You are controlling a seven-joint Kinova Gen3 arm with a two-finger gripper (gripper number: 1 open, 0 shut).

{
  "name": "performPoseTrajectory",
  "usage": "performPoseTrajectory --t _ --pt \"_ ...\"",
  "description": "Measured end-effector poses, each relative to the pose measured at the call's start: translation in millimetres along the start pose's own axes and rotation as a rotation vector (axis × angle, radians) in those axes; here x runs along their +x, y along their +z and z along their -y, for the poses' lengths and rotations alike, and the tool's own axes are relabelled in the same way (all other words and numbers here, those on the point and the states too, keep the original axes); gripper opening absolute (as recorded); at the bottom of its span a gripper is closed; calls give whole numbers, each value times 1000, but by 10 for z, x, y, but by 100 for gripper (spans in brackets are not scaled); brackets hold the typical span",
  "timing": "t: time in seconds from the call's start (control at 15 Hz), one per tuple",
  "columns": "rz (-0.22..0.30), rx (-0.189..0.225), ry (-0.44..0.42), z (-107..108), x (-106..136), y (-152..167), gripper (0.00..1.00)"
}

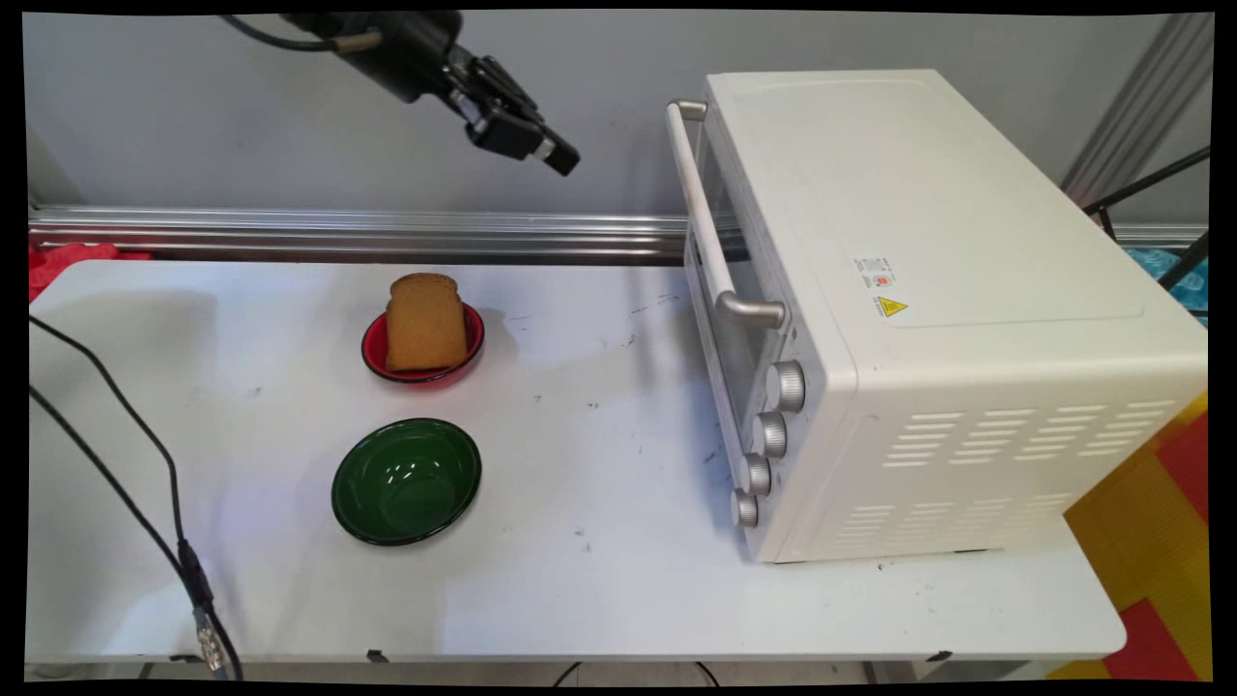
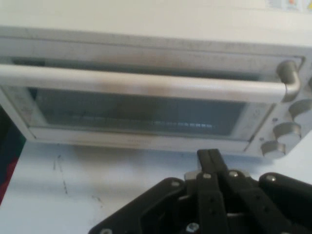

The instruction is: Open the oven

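Toaster oven stands on the right part of the white table, its door shut and its long handle facing left; four knobs run down the near end of its front; the gripper hangs high in the air left of the handle, touching nothing, its fingers pressed together and empty; bread stands in a red bowl; a green bowl sits nearer, empty.

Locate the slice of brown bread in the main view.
The slice of brown bread stands in the small red bowl, left of centre, behind the empty green bowl and left of the white toaster oven.
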Motion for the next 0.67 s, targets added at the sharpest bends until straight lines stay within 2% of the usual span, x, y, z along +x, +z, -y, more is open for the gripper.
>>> performPoseTrajectory --t 0.67 --pt "-12 -27 35 222 543 605 0"
